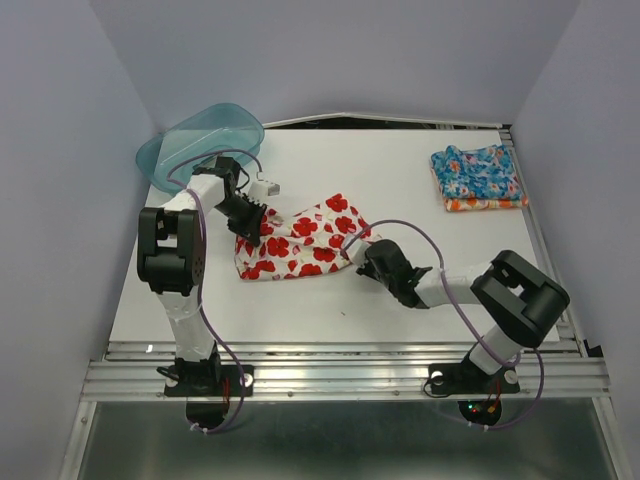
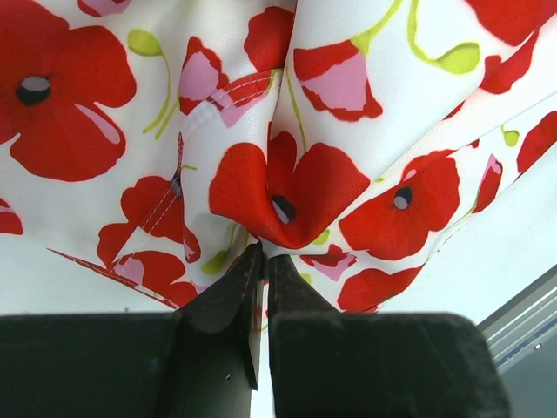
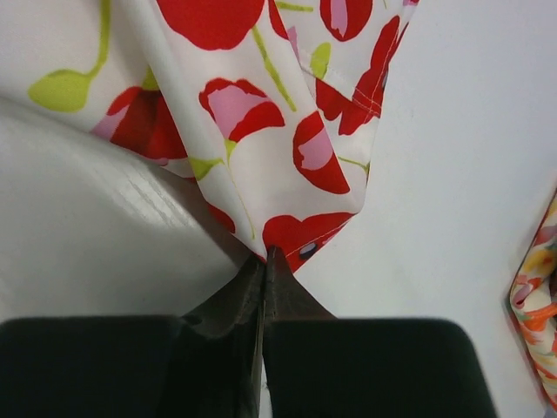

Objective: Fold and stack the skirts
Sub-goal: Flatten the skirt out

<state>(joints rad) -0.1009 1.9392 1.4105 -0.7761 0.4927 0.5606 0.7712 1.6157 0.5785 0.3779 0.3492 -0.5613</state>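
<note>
Pinching white red-poppy cloth skirt [image 1: 300, 245] — left gripper [image 2: 264, 259], right gripper [image 3: 264, 255] both clamped shut on its edges.

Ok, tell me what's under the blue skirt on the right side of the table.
An orange skirt lies under the blue skirt, only a strip along its near edge showing. The rest is covered, so how it is folded cannot be seen.
</note>
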